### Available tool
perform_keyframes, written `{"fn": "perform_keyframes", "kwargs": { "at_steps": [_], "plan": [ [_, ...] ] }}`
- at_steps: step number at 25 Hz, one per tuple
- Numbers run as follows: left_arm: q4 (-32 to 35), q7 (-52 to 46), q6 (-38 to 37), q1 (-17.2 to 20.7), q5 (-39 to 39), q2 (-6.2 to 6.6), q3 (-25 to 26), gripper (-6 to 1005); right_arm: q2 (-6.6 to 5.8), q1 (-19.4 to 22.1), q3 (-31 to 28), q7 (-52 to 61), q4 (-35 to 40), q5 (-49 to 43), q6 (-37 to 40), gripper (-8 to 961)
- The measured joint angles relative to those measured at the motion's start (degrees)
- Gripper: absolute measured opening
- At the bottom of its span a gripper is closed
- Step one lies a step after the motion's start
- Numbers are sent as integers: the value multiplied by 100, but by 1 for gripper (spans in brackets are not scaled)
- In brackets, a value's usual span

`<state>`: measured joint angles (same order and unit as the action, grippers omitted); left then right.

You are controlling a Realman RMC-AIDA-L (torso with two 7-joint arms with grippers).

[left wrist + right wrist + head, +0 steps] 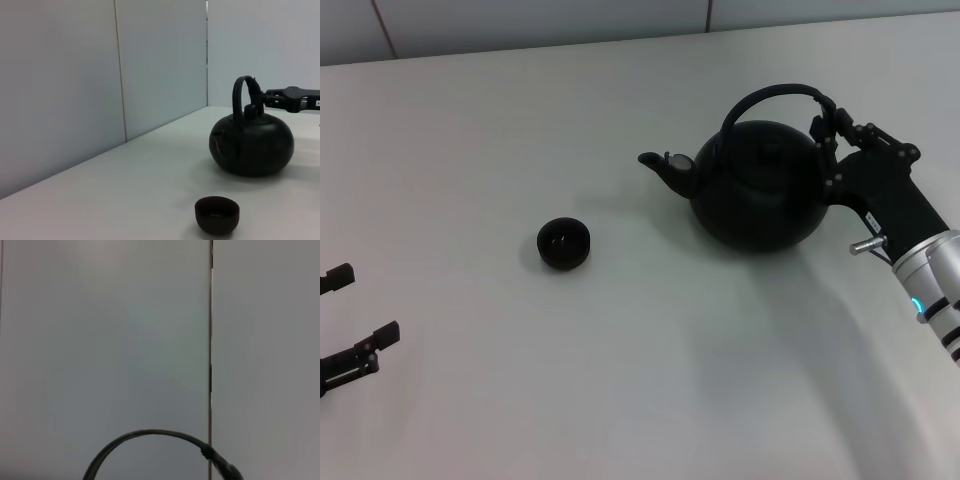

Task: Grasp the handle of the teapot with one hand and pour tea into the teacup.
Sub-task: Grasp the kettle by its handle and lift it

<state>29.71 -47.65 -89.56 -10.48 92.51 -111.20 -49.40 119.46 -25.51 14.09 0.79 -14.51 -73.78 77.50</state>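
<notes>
Near the table's far right edge, the right gripper [828, 127] is seen closing on the teapot [756, 186] handle [775, 95]; the teacup [563, 243] lies leftward, toward the table's middle.

The left gripper [345, 322] is parked released at the near left edge.

The teapot [760, 190] looks matt black, perhaps cast iron; its handle [775, 97] is smooth. Left of the teapot, the teacup [563, 243] appears similarly matt. The table [620, 380] is smooth, pale.

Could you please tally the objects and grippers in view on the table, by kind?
Teapot: 1
Teacup: 1
Grippers: 2, the left gripper at the near edge, the right gripper at the teapot's handle
Total: 4
</notes>
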Motion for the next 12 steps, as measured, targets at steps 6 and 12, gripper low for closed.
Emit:
{"fn": "perform_keyframes", "kwargs": {
  "at_steps": [6, 12],
  "plan": [
    [0, -12, -8, -4, -6, 1, 0, 841, 5, -4, -56, 0, 4, 3, -2, 119],
    [0, -16, -9, -13, -6, 2, 0, 840, 7, -7, -127, 29, 21, 33, 47, 82]
  ]
}}
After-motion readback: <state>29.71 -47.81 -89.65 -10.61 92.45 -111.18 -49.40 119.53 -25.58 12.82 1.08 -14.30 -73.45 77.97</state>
